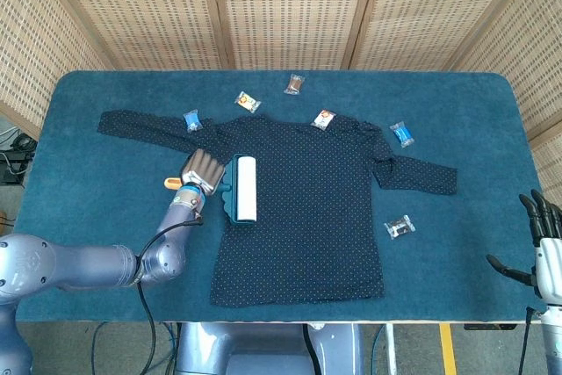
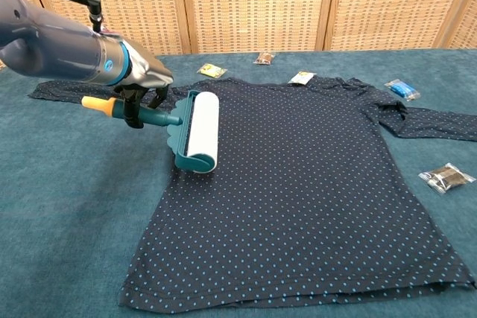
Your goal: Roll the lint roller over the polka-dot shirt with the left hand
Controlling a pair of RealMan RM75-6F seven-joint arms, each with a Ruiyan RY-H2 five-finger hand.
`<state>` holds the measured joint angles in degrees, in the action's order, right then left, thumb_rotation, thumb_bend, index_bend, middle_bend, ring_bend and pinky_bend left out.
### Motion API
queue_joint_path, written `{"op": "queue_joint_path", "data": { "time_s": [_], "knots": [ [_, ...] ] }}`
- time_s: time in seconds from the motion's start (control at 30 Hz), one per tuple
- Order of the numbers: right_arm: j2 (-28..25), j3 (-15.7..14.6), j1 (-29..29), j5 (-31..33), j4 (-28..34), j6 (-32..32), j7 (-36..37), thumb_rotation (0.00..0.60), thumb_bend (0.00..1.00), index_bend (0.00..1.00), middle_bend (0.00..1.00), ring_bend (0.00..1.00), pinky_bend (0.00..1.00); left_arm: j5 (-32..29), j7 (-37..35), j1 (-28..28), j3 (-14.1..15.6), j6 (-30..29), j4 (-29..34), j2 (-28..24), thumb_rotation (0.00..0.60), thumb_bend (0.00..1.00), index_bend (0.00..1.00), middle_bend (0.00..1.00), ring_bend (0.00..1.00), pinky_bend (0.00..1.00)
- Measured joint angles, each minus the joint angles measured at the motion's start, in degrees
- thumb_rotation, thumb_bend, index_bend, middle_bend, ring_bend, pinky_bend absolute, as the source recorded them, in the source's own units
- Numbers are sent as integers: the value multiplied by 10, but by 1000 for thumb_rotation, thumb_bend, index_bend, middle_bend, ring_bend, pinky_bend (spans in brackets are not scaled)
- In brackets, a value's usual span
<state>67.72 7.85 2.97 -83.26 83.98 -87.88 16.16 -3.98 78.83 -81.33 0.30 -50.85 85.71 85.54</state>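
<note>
The dark navy polka-dot shirt (image 1: 307,208) (image 2: 298,184) lies flat across the blue table, sleeves spread. My left hand (image 1: 200,171) (image 2: 140,83) grips the teal handle of the lint roller (image 1: 244,189) (image 2: 200,132). Its white roll rests on the shirt's left side, just below the left sleeve. An orange handle tip sticks out behind the hand. My right hand (image 1: 544,248) hangs off the table's right front corner, fingers apart and holding nothing; the chest view does not show it.
Several small snack packets lie around the shirt: a blue one (image 1: 191,119), one (image 1: 248,101) near the collar, a brown one (image 1: 293,84), one (image 1: 324,118) on the shoulder, a blue one (image 1: 401,133), a dark one (image 1: 399,227) by the right hem. Wicker screens stand behind the table.
</note>
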Motion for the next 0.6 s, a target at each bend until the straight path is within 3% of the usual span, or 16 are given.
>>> {"op": "queue_joint_path", "data": {
  "time_s": [0.27,0.6],
  "knots": [
    [1,0,3,5,-6,10,9,600,168,69,0,0,0,-47,23,-22,11,-1,-17,23,600,649,833,858,763,672],
    [1,4,3,14,-11,15,23,600,167,69,0,0,0,-88,59,-52,4,-8,-58,70,600,651,833,858,763,672]
  ]
}}
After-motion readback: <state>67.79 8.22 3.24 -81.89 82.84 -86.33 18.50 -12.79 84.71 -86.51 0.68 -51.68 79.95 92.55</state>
